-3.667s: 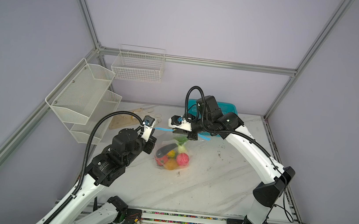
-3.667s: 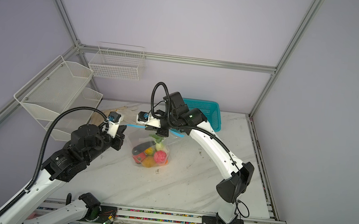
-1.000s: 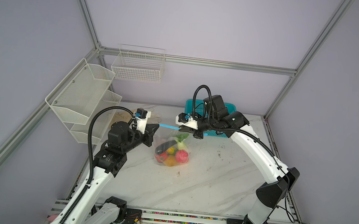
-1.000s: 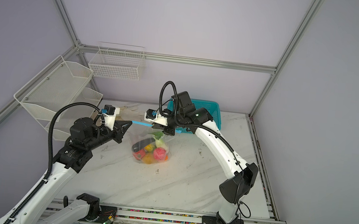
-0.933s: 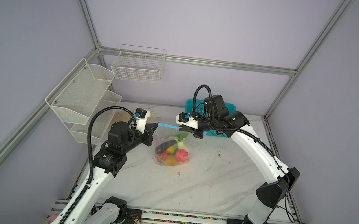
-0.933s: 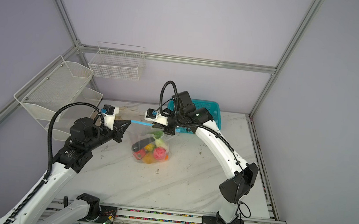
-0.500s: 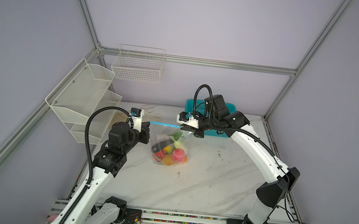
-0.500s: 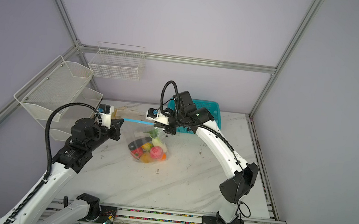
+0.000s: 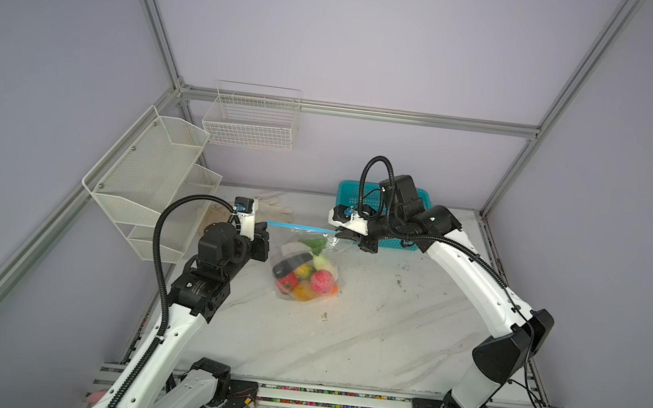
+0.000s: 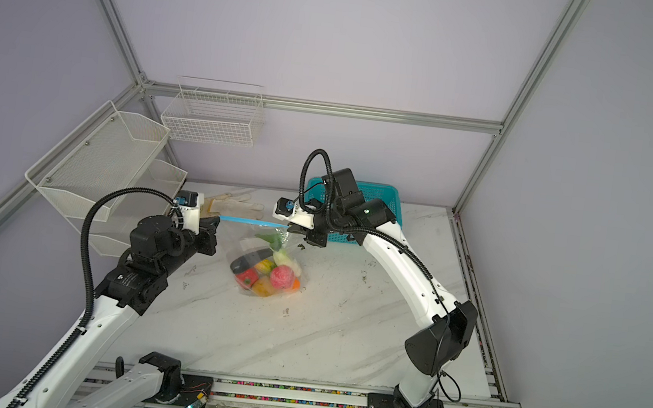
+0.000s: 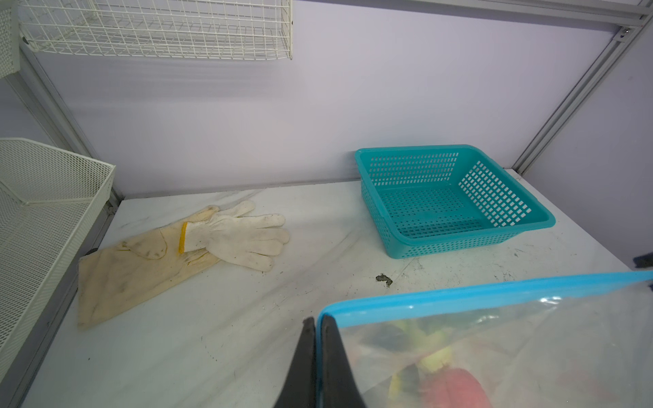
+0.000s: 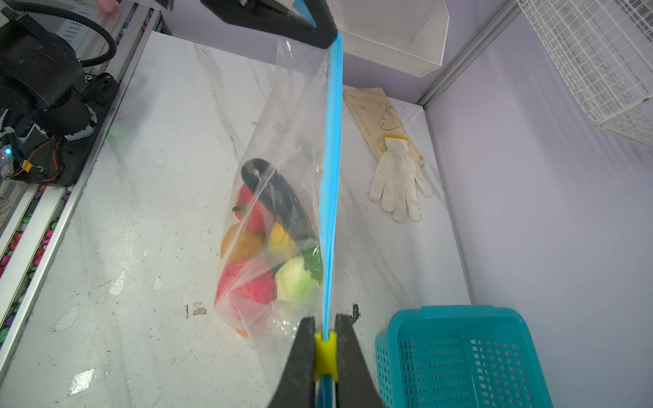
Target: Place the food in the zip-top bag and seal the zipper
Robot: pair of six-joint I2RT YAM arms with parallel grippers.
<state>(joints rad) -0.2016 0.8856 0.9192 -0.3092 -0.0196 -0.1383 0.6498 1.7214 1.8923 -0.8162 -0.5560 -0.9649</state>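
Left hand [image 11: 315, 326]: clamped narrow on the blue end corner of the zip-top bag [image 12: 289, 106].
Right hand [image 12: 325, 323]: pinches the yellow slider tab [image 12: 325, 353] on the zipper [image 12: 332, 176].
Bag: stretched between both hands, food [image 12: 254, 247] inside, sagging towards the bench [image 12: 141, 176].
Risk: the slider slipping from the pinch, or the corner pulling free, would slacken the strip and leave the seal unfinished.

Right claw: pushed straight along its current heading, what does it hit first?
Either the left claw or the bag below the zipper. The right claw is shut on the yellow slider of the blue zipper, whose far end the left claw pinches. Height match along its heading is uncertain.
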